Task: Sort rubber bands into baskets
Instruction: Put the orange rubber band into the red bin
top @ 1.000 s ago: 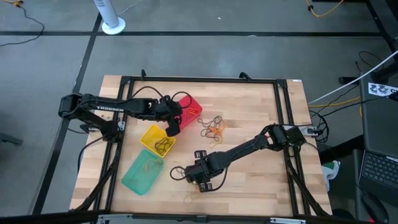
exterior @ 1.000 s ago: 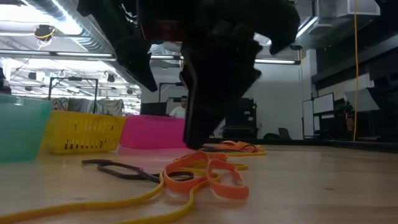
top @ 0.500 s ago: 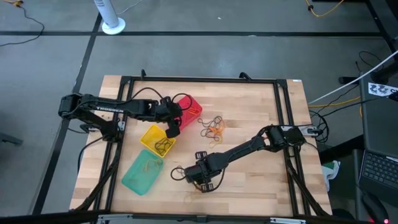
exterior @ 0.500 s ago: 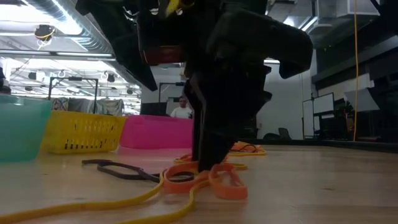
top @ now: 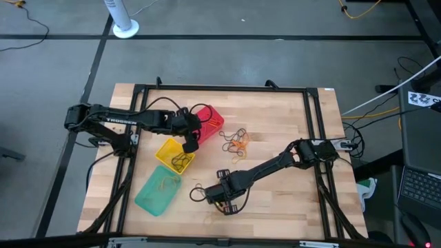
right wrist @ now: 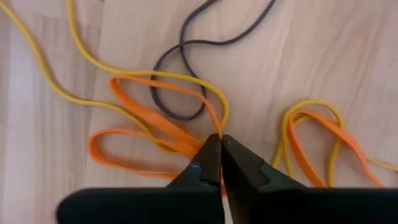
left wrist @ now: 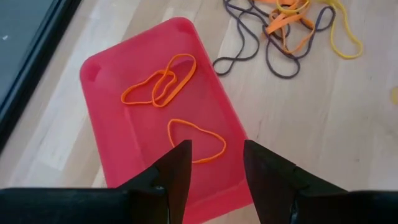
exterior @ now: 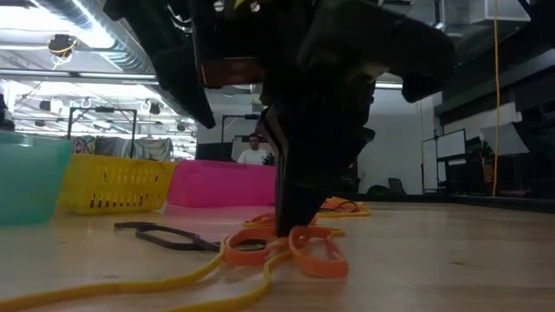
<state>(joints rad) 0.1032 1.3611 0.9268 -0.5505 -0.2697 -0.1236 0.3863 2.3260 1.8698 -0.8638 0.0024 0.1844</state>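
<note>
right gripper (right wrist: 220, 144) pinched on flat orange rubber band (right wrist: 146, 134), woodgrain table (right wrist: 348, 56)

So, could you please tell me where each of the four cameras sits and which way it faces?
High view: overhead, straight down on the table; both arms show whole.
Low view: at tabletop height, looking level across to the room; the right gripper comes down from above onto an orange rubber band.
Left wrist view: on the left arm, over the red basket; its open fingers show.
Right wrist view: on the right arm, facing the wood; its fingers are pinched on the orange rubber band.
The low and right wrist views share that pinch.
</note>
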